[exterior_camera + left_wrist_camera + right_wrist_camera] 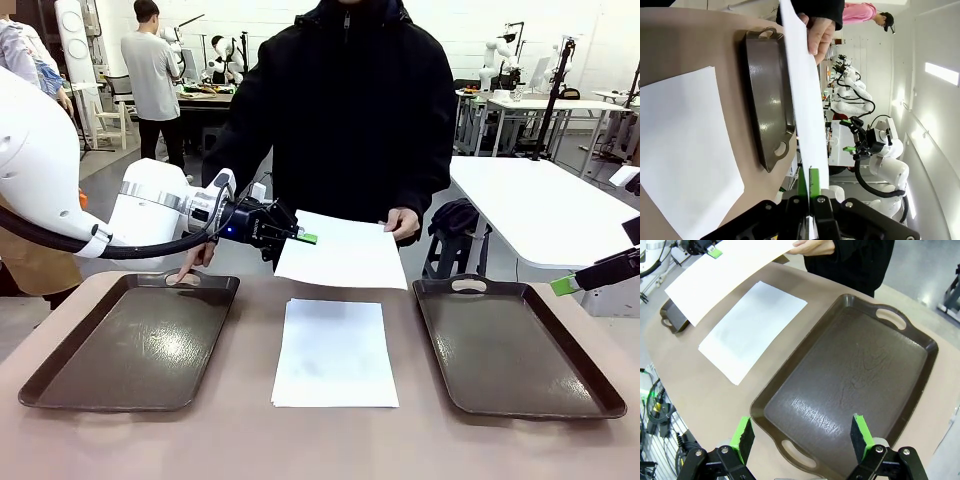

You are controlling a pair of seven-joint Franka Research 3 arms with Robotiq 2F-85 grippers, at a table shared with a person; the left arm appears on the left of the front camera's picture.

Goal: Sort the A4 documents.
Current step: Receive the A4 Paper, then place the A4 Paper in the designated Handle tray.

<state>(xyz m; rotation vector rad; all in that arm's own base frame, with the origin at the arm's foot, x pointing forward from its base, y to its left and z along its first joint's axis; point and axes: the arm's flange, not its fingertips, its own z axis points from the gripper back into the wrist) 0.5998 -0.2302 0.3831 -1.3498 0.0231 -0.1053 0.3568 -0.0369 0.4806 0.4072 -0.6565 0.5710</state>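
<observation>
White paper lies nearest: the flat sheet [335, 352] rests on the tan table [320, 445] at bottom centre of the front view, between the left tray [130, 345] and the right tray [515, 345]. Its long axis runs up the frame toward the person, parallel to the trays. Just beyond it, at mid-frame, the raised sheet [343, 250] hangs above the table, clear of the flat one. The left gripper [303, 238] is clenched on its left edge, green pads pinching the paper, and the person's hand [404, 222] holds its far right corner. The front view foreshortens this sheet. The right wrist view, at upper left, shows its long axis also running near to far. The left wrist view shows it almost edge-on, rising from the pressed-together fingers to the top of the frame. The right gripper [802, 436] stands spread wide over the right tray's near handle, holding nothing. The person's other hand [190, 265] touches the left tray's far handle.
</observation>
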